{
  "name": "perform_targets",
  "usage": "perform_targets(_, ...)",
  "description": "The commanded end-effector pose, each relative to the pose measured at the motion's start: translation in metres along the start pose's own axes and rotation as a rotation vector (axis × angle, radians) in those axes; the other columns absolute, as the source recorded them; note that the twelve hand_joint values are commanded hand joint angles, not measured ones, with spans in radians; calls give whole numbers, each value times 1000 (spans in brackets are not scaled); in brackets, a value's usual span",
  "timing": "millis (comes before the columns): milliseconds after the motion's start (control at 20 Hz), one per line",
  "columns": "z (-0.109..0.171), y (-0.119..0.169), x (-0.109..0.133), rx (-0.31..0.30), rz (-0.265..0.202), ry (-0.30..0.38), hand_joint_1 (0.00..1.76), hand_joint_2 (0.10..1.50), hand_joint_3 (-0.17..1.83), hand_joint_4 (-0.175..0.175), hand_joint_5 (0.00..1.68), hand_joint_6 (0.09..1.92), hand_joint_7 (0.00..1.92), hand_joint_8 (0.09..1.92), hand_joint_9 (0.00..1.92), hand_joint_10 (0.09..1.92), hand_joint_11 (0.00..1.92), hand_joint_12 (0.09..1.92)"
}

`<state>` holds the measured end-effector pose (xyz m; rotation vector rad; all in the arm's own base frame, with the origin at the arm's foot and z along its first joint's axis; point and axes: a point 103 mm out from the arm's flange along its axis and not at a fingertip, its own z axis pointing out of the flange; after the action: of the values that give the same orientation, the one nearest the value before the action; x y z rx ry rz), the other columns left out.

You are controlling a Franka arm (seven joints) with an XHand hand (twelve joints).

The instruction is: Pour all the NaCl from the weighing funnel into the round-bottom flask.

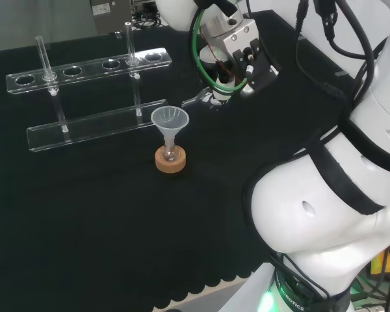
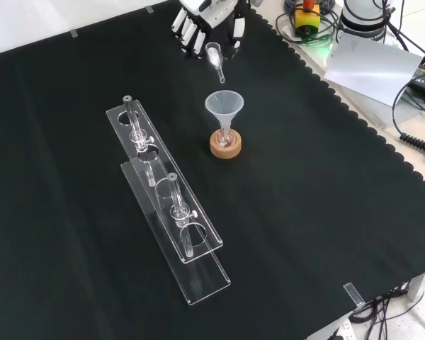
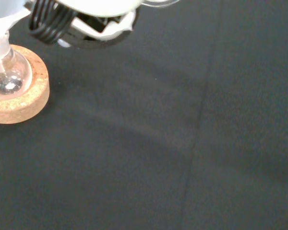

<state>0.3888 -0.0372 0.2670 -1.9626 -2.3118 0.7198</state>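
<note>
Hand holding the weighing funnel above the flask's funnel

The hand has its fingers curled around the weighing funnel, tilted spout-down near the funnel on the round-bottom flask in its cork ring.

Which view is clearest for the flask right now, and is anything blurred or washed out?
Wrist view: the flask on its cork ring is sharp, with small highlights on the glass, while a blurred white part of the hand crosses the top. Front view: the funnel reads clearly against the black cloth; the clear rack shows faint edge glare.
</note>
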Motion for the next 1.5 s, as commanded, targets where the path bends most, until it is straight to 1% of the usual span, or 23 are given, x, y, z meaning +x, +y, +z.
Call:
perform_targets(50, -2, 6, 4, 26, -18, -46, 1083, 699, 712, 175, 1118, 966, 567, 667, 816, 499, 495, 1274)
perform_targets(250, -1, 8, 7, 42, -27, -62, 1083, 699, 713, 175, 1119, 965, 566, 666, 815, 498, 495, 1274)
perform_targets(600, -3, 15, 14, 68, -47, -120, 1083, 697, 714, 175, 1119, 964, 559, 664, 805, 493, 492, 1274)
perform_targets(750, -5, 18, 15, 74, -47, -136, 1083, 697, 714, 175, 1120, 963, 556, 663, 800, 491, 489, 1273)
perform_targets(1150, -10, 23, 21, 84, -46, -222, 1083, 697, 713, 175, 1121, 961, 553, 663, 797, 491, 484, 1275)
perform_targets(1500, -13, 26, 22, 103, -44, -260, 1083, 698, 712, 175, 1120, 961, 552, 664, 794, 491, 483, 1276)
